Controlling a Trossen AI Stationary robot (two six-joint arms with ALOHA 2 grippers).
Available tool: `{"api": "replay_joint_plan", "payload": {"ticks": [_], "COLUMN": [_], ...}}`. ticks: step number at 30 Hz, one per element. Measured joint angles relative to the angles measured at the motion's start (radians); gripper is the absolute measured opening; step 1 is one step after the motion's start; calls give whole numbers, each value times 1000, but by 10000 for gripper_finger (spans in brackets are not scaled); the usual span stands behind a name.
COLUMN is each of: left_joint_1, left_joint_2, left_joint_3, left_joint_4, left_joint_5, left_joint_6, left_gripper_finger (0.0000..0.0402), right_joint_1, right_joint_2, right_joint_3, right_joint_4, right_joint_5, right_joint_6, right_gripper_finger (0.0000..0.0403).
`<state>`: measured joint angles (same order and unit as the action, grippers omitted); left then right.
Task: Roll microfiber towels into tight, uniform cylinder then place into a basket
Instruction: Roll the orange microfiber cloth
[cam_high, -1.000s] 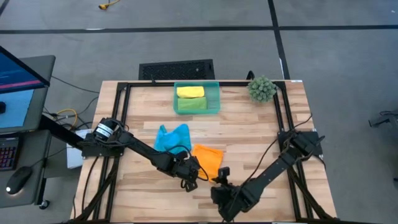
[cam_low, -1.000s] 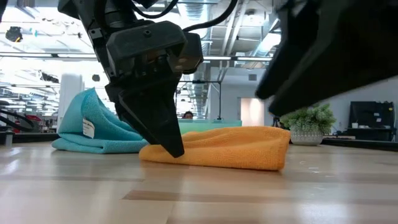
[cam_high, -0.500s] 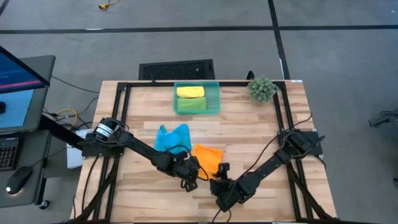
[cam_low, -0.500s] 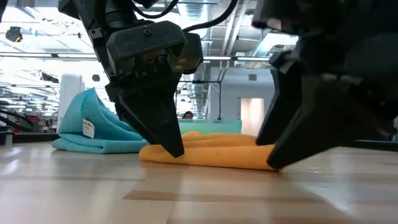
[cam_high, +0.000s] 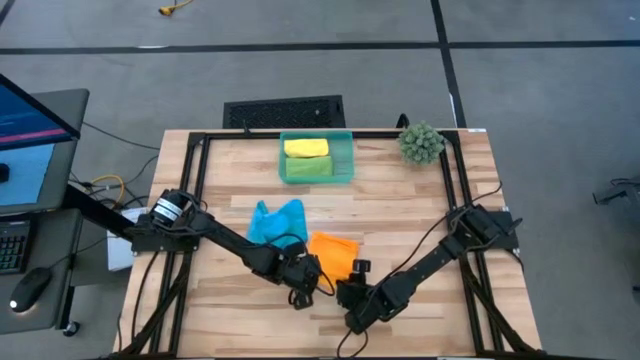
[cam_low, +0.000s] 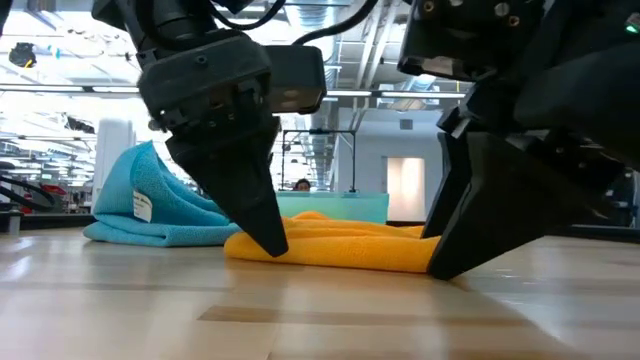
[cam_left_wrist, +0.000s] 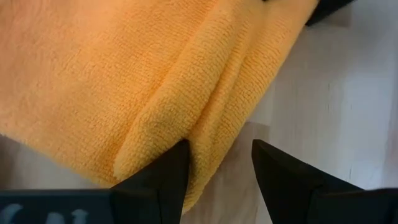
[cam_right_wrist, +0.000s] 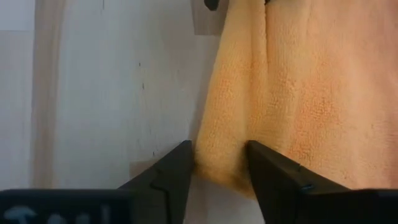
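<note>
step in hand, as i read it: starting the roll on the orange towel, which lies folded flat near the middle of the table, towards the near edge. both arms are down at its near edge, one per corner.

left gripper is at the towel's near-left corner. in the left wrist view its fingers stand apart w/ the folded edge just entering the gap: jaws part open, not clamped on cloth yet. right gripper is at the near-right corner; its fingers straddle the hem w/ a narrow gap, cloth between them, but whether they really pinch it i can't tell.

next move prob calls for both sides to nip the same edge evenly, then turn it over away from the near side, keeping the roll tight and square; uneven grip = a cone, not a cylinder.

around: blue towel lies crumpled just far-left of the orange one, close enough that its edge may drag along in the roll. basket sits at the far middle, already holding the yellow towel and green towel rolled up, w/ little room left. spiky plant ball is far right, well clear. the two grippers are near each other, so they mustn't collide.
</note>
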<state>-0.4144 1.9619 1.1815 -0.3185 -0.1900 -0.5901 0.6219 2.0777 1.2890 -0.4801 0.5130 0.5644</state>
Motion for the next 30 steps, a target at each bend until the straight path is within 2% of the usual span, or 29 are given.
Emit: {"api": "replay_joint_plan", "payload": {"ticks": [11, 14, 20, 24, 30], "left_joint_1": [-84, -115, -173, -200, -178], "left_joint_2": [-49, -60, -60, -61, -61], "left_joint_3": [-3, -3, -2, -1, -20], "left_joint_4": [-21, -18, -33, -29, -20], "left_joint_5": [-130, -165, -241, -344, -350], "left_joint_6": [220, 288, 431, 529, 532], "left_gripper_finger": [171, 171, 171, 171, 171], "right_joint_1": [-16, -16, -16, -16, -17], "right_joint_2": [2, 2, 2, 2, 3], "right_joint_3": [-1, -1, -2, -2, -2], "right_joint_4": [-5, -5, -5, -4, 1], "right_joint_5": [-6, -7, -18, -23, -30], "right_joint_6": [12, 12, 38, 35, 30], "right_gripper_finger": [23, 18, 44, 30, 23]}}
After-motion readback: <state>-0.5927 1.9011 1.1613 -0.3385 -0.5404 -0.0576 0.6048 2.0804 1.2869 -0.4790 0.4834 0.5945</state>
